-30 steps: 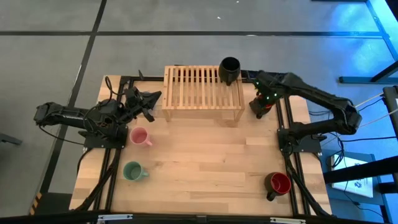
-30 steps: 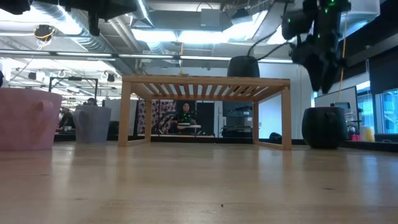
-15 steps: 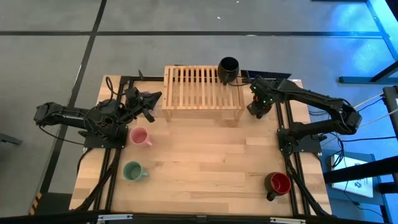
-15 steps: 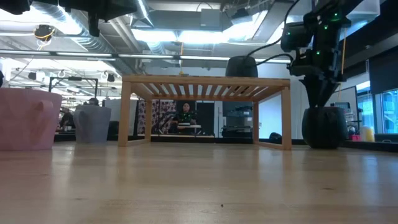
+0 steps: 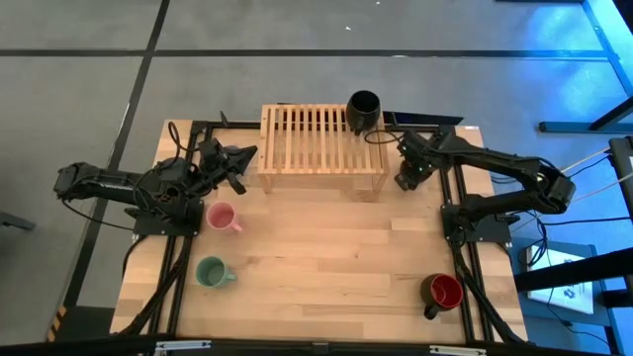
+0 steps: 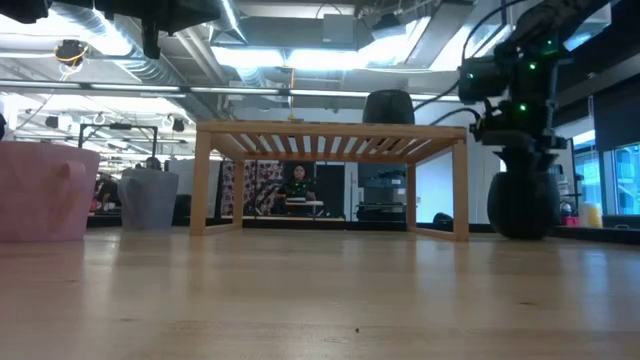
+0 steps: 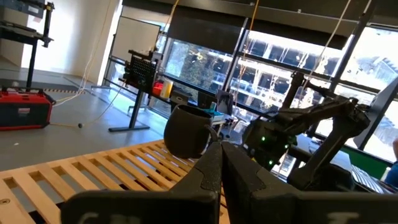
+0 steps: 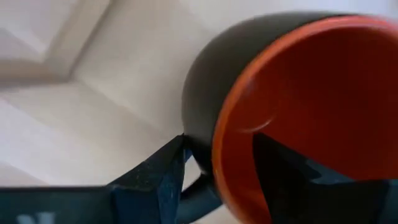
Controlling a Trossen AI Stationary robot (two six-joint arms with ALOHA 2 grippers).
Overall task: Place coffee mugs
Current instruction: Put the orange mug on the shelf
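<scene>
A dark mug with a red inside (image 8: 298,106) stands on the table by the slatted rack's right end (image 6: 525,205). My right gripper (image 5: 407,176) is open and low over it, one finger inside the mug and one outside, beside the handle (image 8: 199,190). A black mug (image 5: 365,109) stands on the rack's far right corner. The pink mug (image 5: 222,216), the green mug (image 5: 211,271) and a second red-inside mug (image 5: 444,290) stand on the table. A lavender mug (image 6: 148,198) shows only in the low view. My left gripper (image 5: 237,158) waits shut, left of the rack. My right gripper comes from above with its fingers on either side of the mug's wall (image 8: 214,155) next to the handle. Whether either finger touches the wall, I cannot tell. The mug stands upright on the table.
The wooden rack (image 5: 322,148) stands at the table's far middle, close to the left of my right gripper. The black arm frames run along both table sides. The table's middle (image 5: 316,247) is bare wood.
My right gripper has come down from well above the red-inside mug to its rim, shifting slightly toward the rack and then toward the near edge. The mug has stayed in place.
</scene>
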